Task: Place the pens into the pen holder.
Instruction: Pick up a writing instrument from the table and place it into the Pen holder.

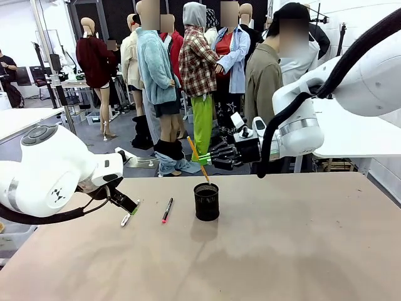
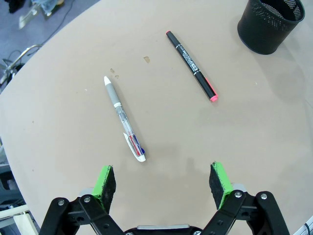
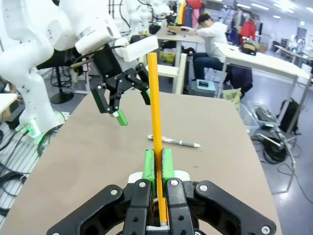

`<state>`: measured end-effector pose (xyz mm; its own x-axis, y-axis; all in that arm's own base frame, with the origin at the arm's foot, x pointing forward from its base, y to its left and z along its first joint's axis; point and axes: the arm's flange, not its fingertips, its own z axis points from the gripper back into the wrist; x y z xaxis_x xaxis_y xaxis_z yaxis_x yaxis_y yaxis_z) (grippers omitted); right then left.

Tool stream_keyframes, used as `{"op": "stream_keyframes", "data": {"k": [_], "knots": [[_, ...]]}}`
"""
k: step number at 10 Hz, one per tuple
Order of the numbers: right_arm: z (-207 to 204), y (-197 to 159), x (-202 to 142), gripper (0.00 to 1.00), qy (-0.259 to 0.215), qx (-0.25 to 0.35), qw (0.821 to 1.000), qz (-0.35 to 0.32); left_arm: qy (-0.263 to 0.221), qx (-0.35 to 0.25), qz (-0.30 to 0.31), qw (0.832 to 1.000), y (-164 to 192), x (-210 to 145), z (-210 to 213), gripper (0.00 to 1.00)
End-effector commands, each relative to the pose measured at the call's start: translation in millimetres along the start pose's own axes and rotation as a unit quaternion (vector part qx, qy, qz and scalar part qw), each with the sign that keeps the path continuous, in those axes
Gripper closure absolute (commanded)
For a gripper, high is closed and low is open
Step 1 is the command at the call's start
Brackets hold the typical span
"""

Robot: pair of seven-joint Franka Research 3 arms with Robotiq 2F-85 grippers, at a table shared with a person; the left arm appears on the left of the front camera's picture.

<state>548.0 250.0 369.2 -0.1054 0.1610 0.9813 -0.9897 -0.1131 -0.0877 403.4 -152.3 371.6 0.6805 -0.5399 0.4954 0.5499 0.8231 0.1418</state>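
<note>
The right end effector (image 1: pixel 203 157) was clamped on the orange pencil (image 1: pixel 195 152), tilted, tip at the mouth of the pen holder (image 1: pixel 207 204). Catch that rim and the cup could topple! The left end effector (image 2: pixel 164 178) hung spread above the silvery pen (image 2: pixel 124 120), with the marker (image 2: pixel 191 65) nearby on the table (image 1: pixel 301 238).

Tabletop (image 1: pixel 301 238) lies bare right of pen holder (image 1: pixel 206 202), marker (image 1: pixel 167 210) left.
</note>
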Motion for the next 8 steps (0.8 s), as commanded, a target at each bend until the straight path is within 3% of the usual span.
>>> {"op": "stream_keyframes", "data": {"k": [1, 7, 8], "knots": [[-8, -20, -15, 1.0, 0.0, 0.034, 0.999, -0.019, 0.0, 0.0, 0.002, 1.0, 1, -1, 0, 0.0], [-9, -30, -39, 1.0, 0.001, 0.048, 0.998, -0.052, 0.0, 0.0, 0.002, 1.0, 1, -1, 0, 0.0], [-11, -33, -44, 0.92, 0.009, 0.054, 0.997, -0.062, 0.0, 0.0, 0.002, 1.0, 1, -1, 0, 0.0]]}}
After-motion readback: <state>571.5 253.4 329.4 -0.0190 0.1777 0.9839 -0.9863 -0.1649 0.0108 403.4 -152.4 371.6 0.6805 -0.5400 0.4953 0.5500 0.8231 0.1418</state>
